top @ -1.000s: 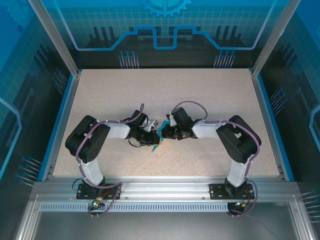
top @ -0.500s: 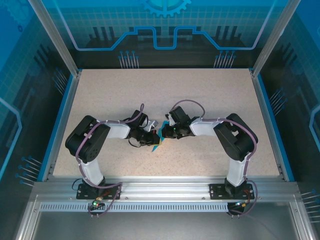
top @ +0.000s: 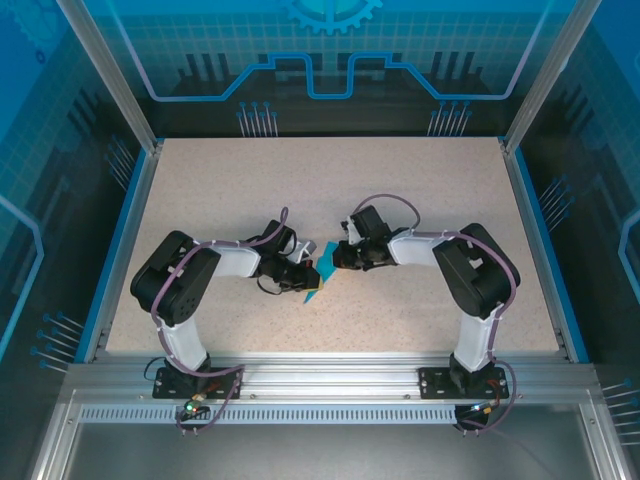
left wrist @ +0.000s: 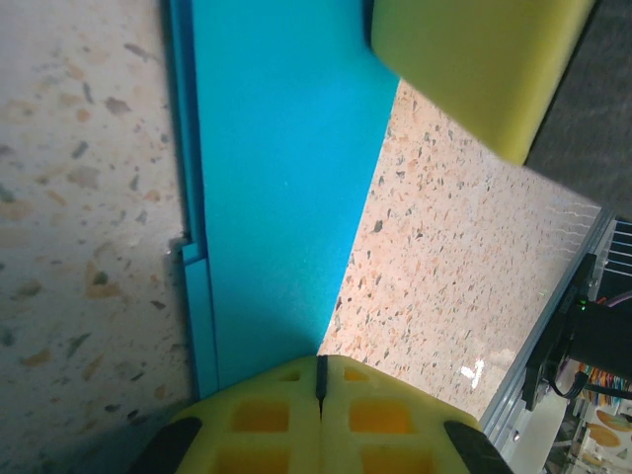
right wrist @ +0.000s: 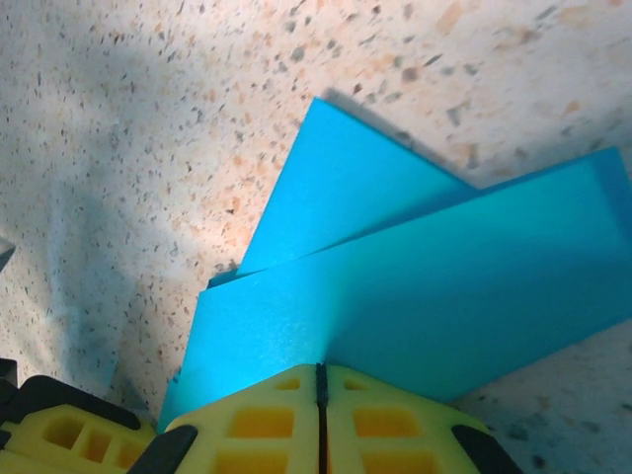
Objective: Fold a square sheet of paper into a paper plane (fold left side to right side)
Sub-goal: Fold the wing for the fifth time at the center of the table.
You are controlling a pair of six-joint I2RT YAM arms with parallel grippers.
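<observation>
The two arms are bolted side by side at the near edge of the desk (top: pixel 420 190). The left arm (top: pixel 185 285) and the right arm (top: pixel 478 280) both bend in toward the middle. The blue paper (top: pixel 319 280) is there, between them, low on the speckled desk. It is folded, with one layer over another and slanted edges. The left jaws are pressed together and pinch one end of the paper. The right jaws are pressed together too and pinch the paper from the other side. In the left wrist view, a yellow pad (left wrist: pixel 474 69) sits at the paper's far end. Past the paper, the desk runs back to a blue wall (top: pixel 320 60).
</observation>
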